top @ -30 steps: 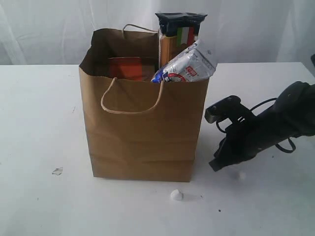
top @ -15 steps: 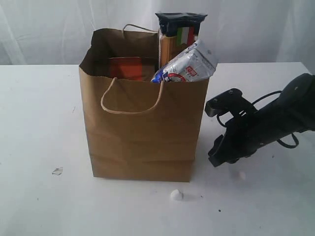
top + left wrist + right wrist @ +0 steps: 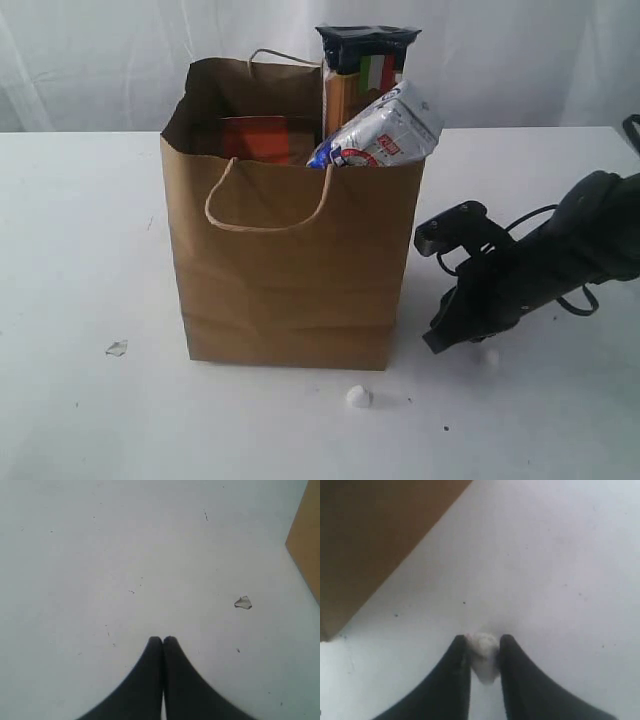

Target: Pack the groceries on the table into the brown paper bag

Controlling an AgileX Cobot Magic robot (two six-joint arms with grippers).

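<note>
— White worktop (image 3: 90, 250) is seen under everything. What is placed on it?
— A brown paper bag (image 3: 290, 270) is stood upright near the middle. A spaghetti packet (image 3: 365, 70) and a white-blue carton (image 3: 385, 130) are seen poking out of the top, and an orange-labelled pouch (image 3: 258, 138) is tucked lower inside.
— And the pincers?
— The right pincer (image 3: 482, 642) is held low just beside the bag and is closing on a small white lump (image 3: 484, 657). The left pincer (image 3: 162, 640) is pressed together over the worktop.
</note>
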